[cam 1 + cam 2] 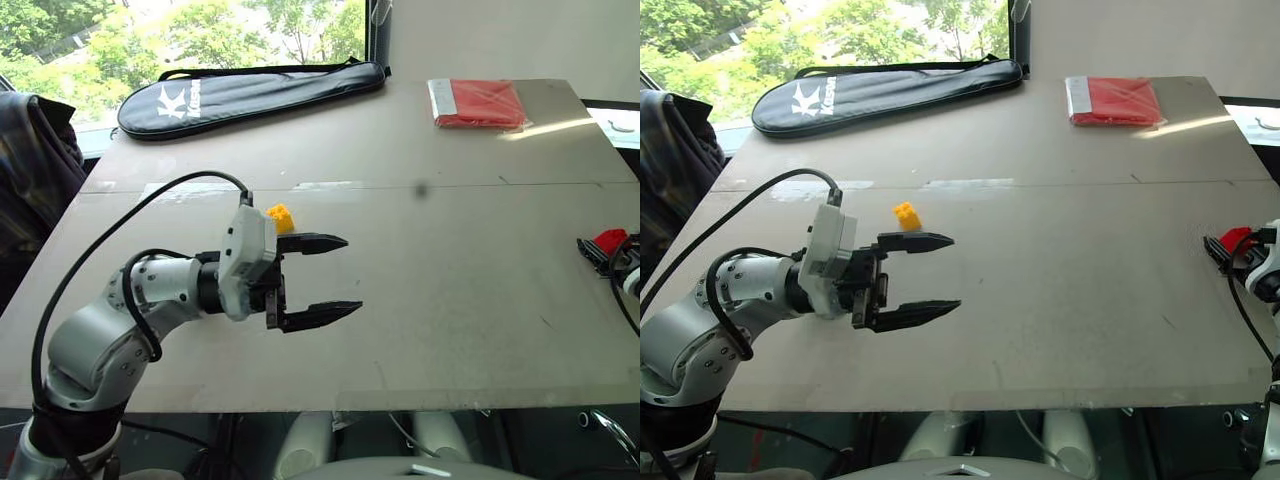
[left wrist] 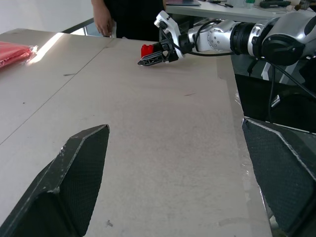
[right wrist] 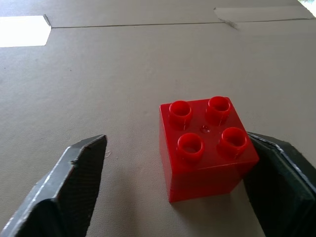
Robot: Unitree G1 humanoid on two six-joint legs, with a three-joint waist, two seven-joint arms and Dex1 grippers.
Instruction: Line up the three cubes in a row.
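Red brick between the right gripper jaws – not clamped.
Left gripper jaws spread wide above desk, beside yellow brick.

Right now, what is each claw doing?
Left claw: open, holding nothing, above the table.
Right claw: open around the red brick, one finger against it, not clamped.

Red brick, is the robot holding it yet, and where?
Not yet. The red brick sits on the table between the right gripper's open jaws, one side against a jaw. The left gripper holds nothing.
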